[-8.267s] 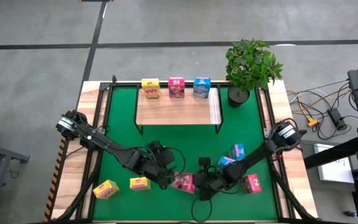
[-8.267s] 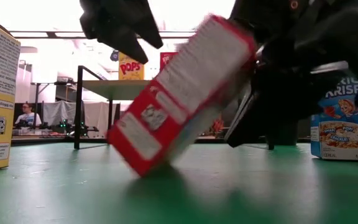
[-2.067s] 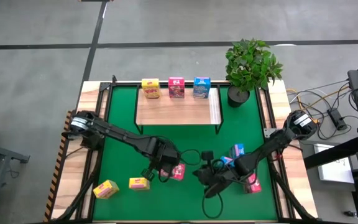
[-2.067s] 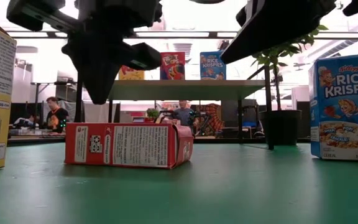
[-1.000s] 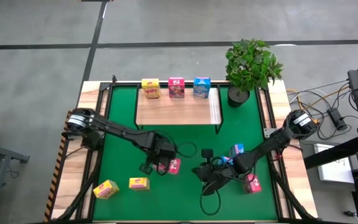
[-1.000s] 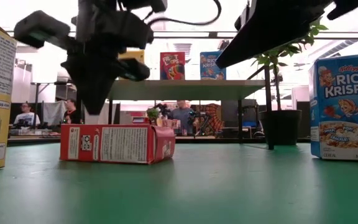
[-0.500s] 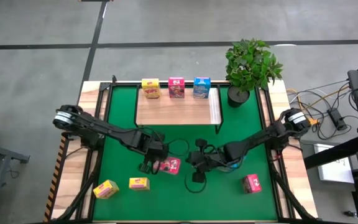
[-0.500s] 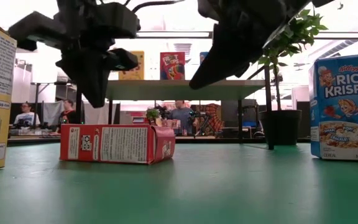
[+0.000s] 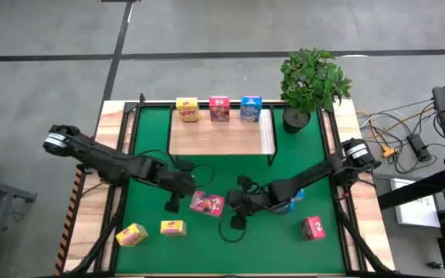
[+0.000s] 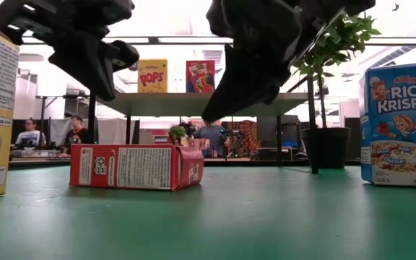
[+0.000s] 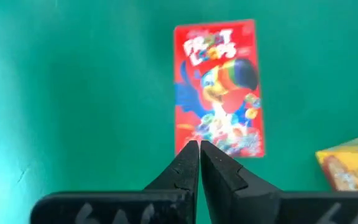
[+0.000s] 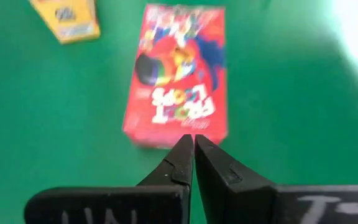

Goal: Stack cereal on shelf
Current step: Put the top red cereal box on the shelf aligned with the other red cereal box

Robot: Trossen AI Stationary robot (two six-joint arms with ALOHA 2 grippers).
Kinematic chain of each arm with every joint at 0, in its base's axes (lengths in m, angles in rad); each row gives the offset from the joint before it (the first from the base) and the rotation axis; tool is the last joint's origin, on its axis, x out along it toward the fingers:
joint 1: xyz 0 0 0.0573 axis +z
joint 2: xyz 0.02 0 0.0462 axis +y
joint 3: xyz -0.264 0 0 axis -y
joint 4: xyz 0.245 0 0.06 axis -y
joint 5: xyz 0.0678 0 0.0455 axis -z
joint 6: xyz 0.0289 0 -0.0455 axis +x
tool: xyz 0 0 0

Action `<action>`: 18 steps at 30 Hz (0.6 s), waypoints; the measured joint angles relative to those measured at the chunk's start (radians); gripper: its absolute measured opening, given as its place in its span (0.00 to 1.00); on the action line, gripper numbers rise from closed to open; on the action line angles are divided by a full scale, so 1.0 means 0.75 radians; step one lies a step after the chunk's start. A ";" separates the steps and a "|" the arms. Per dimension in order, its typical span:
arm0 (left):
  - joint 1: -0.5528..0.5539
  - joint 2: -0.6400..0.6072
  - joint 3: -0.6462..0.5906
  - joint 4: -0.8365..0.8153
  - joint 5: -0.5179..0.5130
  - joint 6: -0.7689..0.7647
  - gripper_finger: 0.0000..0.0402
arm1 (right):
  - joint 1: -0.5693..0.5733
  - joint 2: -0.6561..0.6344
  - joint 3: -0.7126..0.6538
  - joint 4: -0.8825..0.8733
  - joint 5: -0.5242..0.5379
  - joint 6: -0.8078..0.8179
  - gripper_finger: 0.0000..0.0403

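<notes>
From above, three cereal boxes stand along the back edge of the shelf point(image 9: 221, 135), yellow point(image 9: 187, 109), pink-red point(image 9: 219, 108) and blue point(image 9: 250, 107), probably as the first row. A red box point(image 9: 206, 203) lies flat on the green mat point(image 9: 141, 166) between the left end effector point(image 9: 172, 202) and right end effector point(image 9: 236, 216), seemingly so either could take it. At counter level, that red box point(image 10: 136, 167) rests on its broad face, both arms hanging above it. The left wrist view shows its fingers point(image 11: 185, 168) pressed together, empty, over the box point(image 11: 217, 87). The right wrist view shows its fingers point(image 12: 180, 163) likewise pressed together above it point(image 12: 176, 74).
</notes>
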 joint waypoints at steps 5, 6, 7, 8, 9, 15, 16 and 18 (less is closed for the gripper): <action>-0.003 -0.068 -0.138 0.113 -0.004 -0.018 0.00 | -0.001 0.021 0.050 -0.115 -0.164 0.147 0.02; -0.003 -0.075 -0.163 0.122 -0.005 -0.018 0.00 | 0.000 0.021 0.052 -0.128 -0.171 0.176 0.02; -0.003 -0.080 -0.185 0.130 -0.006 -0.017 0.00 | 0.001 0.022 0.052 -0.138 -0.177 0.207 0.02; -0.003 -0.081 -0.201 0.146 -0.007 -0.011 0.00 | 0.001 0.022 0.052 -0.148 -0.178 0.235 0.02; -0.003 -0.081 -0.218 0.168 -0.008 -0.003 0.00 | 0.000 0.022 0.049 -0.149 -0.178 0.251 0.02; -0.003 -0.058 -0.285 0.278 -0.009 0.037 0.00 | -0.001 0.039 0.037 -0.139 -0.161 0.313 0.02; -0.003 -0.055 -0.288 0.298 -0.009 0.043 0.00 | -0.001 0.049 0.036 -0.139 -0.157 0.313 0.02; -0.003 -0.050 -0.296 0.343 -0.002 0.052 0.00 | 0.000 0.088 0.035 -0.095 -0.152 0.313 0.02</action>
